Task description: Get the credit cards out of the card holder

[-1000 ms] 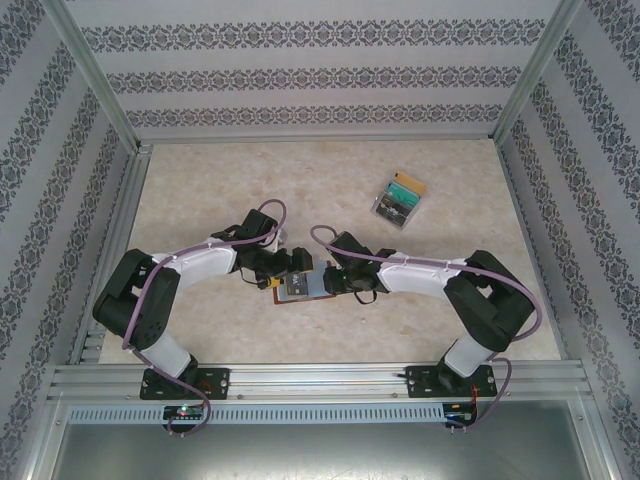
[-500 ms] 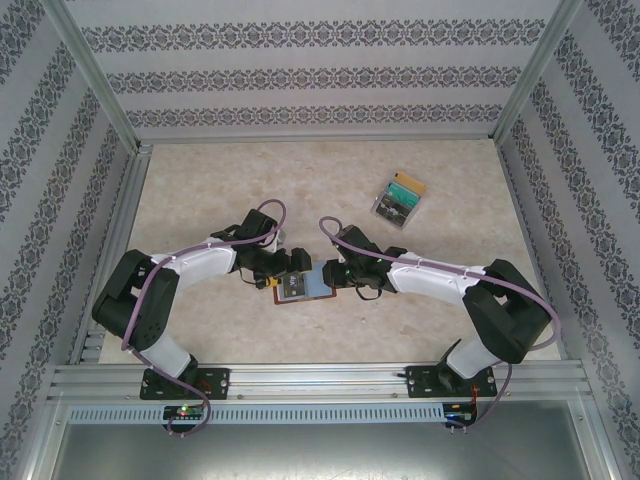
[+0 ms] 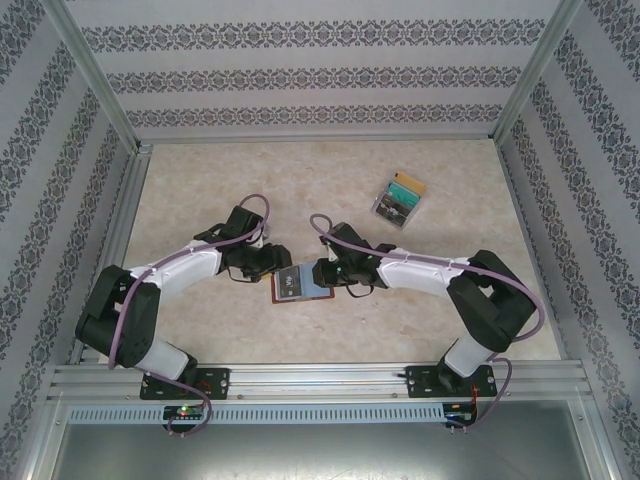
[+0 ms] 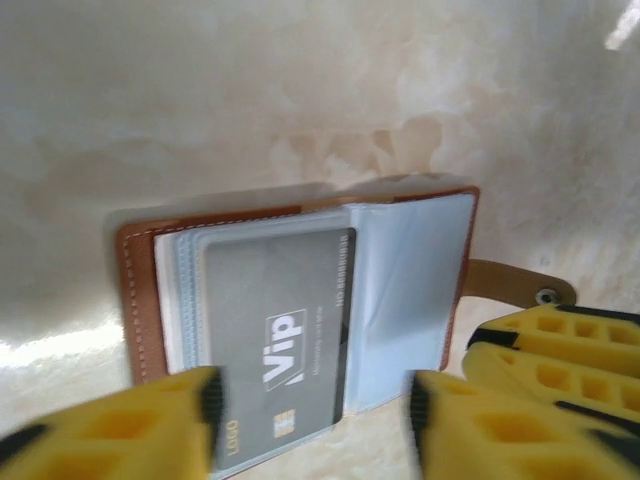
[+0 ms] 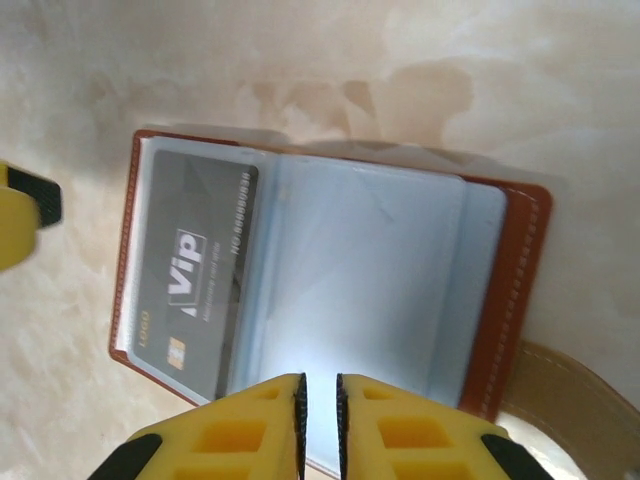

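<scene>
Now, seen from above, the left gripper [image 3: 272, 262] has backed off to the left rim of the card holder [image 3: 312, 287], which lies open on the table [image 3: 200, 180] near the middle of its near edge, the right gripper [image 3: 322, 272] at its right side. From the left wrist, the jaws have narrowed but stand apart and empty, straddling the grey credit card [image 4: 285, 330] in its pocket. From the right wrist, the jaws are nearly closed but empty above the pale pocket leaf [image 5: 370, 280].
</scene>
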`<state>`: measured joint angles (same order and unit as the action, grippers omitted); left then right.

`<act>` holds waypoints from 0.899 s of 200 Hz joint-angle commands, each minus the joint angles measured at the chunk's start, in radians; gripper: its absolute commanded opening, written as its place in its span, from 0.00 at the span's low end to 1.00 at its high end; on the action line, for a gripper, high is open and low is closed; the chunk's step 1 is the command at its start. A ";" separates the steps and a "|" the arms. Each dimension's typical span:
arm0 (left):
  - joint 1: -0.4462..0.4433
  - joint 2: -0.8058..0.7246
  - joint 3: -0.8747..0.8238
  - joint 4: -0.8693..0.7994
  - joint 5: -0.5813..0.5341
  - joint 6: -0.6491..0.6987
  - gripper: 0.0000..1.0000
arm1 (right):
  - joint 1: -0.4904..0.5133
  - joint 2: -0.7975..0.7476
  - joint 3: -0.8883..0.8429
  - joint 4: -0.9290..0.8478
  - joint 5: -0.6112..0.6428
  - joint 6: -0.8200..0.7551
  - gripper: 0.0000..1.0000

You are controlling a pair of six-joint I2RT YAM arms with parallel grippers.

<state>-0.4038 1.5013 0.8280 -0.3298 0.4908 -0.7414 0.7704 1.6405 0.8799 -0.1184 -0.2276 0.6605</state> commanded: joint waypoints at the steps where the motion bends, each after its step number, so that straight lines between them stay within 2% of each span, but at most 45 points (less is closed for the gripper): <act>1: 0.009 0.038 -0.017 -0.038 -0.007 0.015 0.18 | 0.009 0.038 0.043 0.046 -0.056 0.039 0.20; 12: 0.009 0.063 -0.018 -0.029 0.006 0.013 0.08 | 0.006 0.052 0.045 0.073 -0.078 0.061 0.21; 44: 0.009 0.100 -0.029 -0.015 0.018 0.009 0.04 | 0.004 0.098 0.060 0.114 -0.132 0.095 0.22; 180: 0.009 0.116 -0.049 -0.026 0.010 0.008 0.04 | 0.002 0.213 0.077 0.178 -0.229 0.154 0.22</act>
<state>-0.4034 1.6085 0.8021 -0.3325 0.5045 -0.7383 0.7704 1.8278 0.9325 0.0322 -0.4240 0.7944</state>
